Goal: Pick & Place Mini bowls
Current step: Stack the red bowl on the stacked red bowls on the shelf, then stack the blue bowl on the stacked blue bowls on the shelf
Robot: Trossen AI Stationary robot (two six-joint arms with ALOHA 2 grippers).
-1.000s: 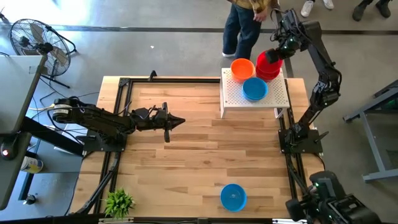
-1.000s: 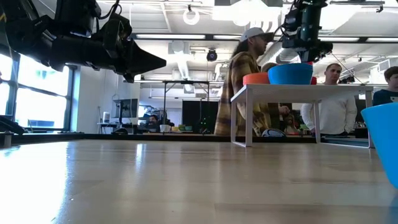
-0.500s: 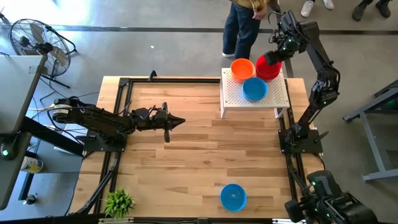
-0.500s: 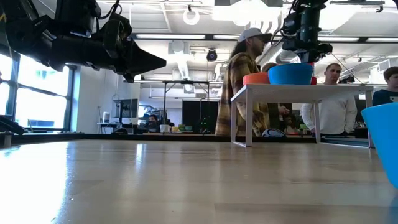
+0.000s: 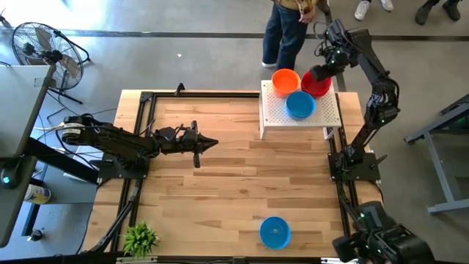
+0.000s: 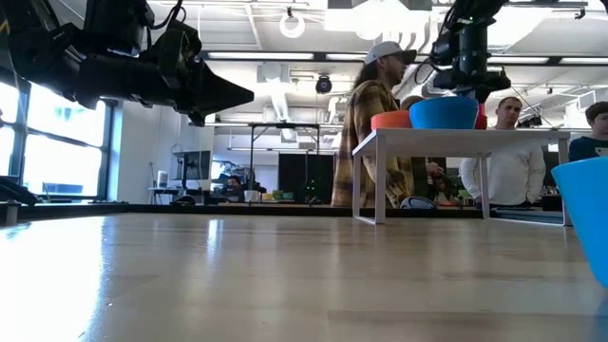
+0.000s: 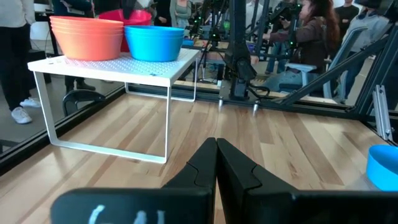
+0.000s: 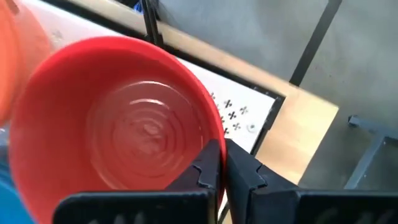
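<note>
On white rack (image 5: pixel 282 110): three bowls (image 5: pixel 300 105).

Right tool (image 5: pixel 320 70) with red bowl (image 5: pixel 316 82) shifted slightly toward bottom of high view, away from white rack's (image 5: pixel 322 110) far edge. Red stack seen a second ago beneath it now reads as single bowl, rim pinched between fingers (image 8: pixel 211 163).

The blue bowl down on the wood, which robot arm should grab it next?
Probably left. The left gripper is shut and empty over the table; the right gripper is pinching the red bowl on the white stand. Blue bowl.
</note>
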